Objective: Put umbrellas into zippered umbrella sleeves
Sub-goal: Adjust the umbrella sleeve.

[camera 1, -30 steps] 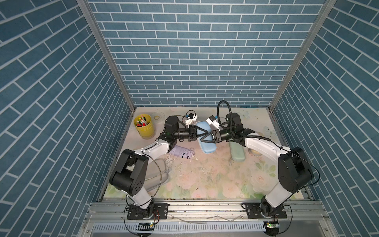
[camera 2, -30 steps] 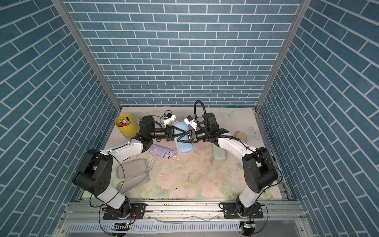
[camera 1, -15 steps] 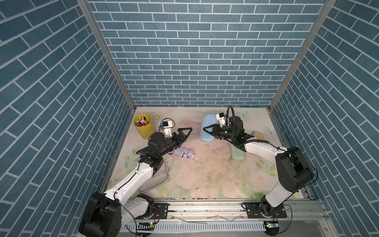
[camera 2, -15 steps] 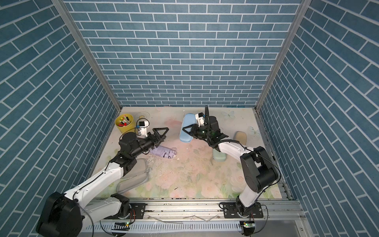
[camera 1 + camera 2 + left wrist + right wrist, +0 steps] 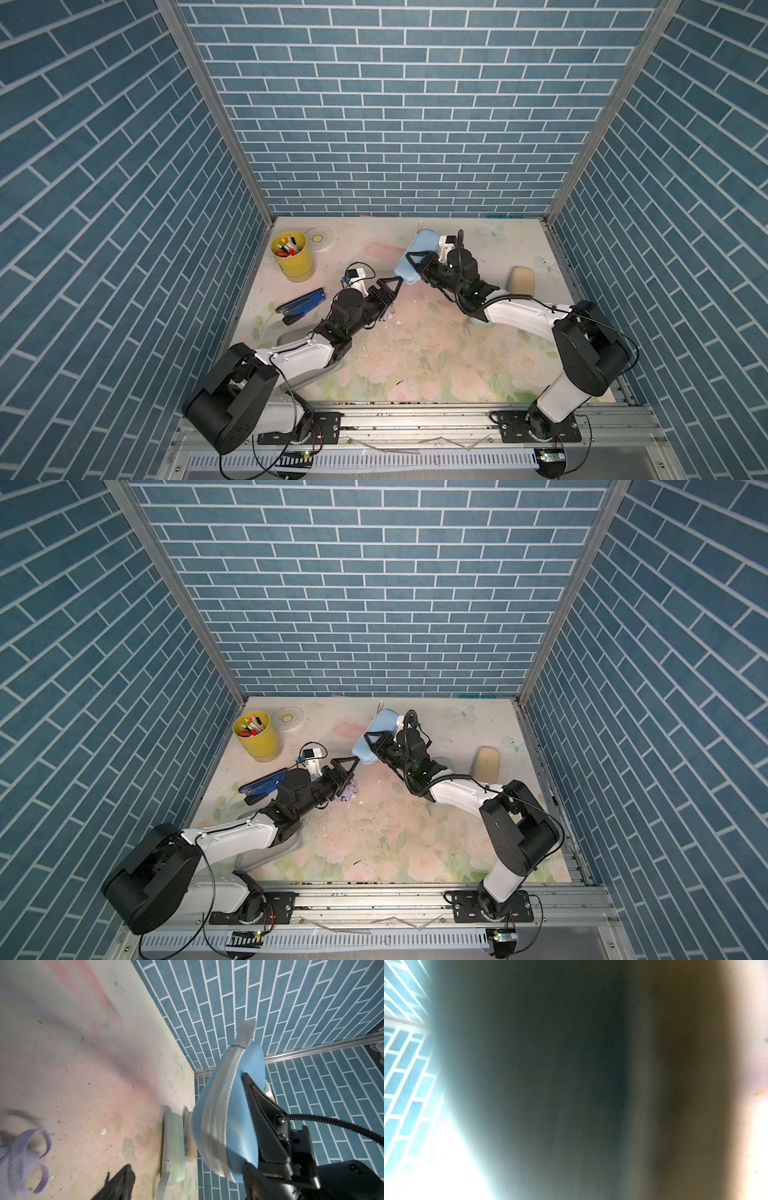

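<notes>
Left tool (image 5: pixel 394 290) spread wide, right tool (image 5: pixel 411 266) clamped, raised.

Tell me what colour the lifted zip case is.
The zip case is light blue with a pale grey zipper band, clearest in the left wrist view.

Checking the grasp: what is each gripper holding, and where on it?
The right gripper clamps the blue case across its broad faces, about mid-length. The left gripper is open and holds nothing.

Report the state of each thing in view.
blue sleeve, zipped shut, held.
right gripper, shut on blue sleeve.
left gripper, open, empty.
mint sleeve, closed, lying flat.
beige sleeve, closed, lying flat.
grey-lined sleeve, open under left arm.
lilac umbrella, loose on table.
pen cup, upright.
</notes>
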You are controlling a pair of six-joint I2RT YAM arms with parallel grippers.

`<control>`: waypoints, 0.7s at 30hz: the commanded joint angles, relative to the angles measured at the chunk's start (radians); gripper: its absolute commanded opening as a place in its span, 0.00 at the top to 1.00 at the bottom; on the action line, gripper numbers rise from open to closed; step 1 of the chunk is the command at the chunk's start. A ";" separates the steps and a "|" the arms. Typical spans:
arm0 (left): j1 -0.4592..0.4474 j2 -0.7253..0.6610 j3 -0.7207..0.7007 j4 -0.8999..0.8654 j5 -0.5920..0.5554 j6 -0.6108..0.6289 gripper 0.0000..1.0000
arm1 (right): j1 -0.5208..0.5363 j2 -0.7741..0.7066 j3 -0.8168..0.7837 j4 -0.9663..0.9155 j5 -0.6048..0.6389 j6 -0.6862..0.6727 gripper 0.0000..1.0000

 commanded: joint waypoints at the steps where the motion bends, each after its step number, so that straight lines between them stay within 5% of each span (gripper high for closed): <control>1: -0.006 0.021 -0.006 0.169 -0.040 -0.048 0.20 | 0.041 -0.055 -0.014 0.140 0.005 0.097 0.81; 11: -0.007 0.043 -0.007 0.229 -0.036 -0.055 0.18 | 0.047 -0.052 -0.017 0.187 0.015 0.153 0.83; 17: -0.007 0.175 0.027 0.410 -0.005 -0.128 0.47 | 0.065 -0.040 -0.005 0.186 -0.002 0.192 0.79; 21: 0.009 0.186 0.038 0.428 0.001 -0.141 0.68 | 0.041 -0.055 -0.028 0.180 -0.054 0.193 0.55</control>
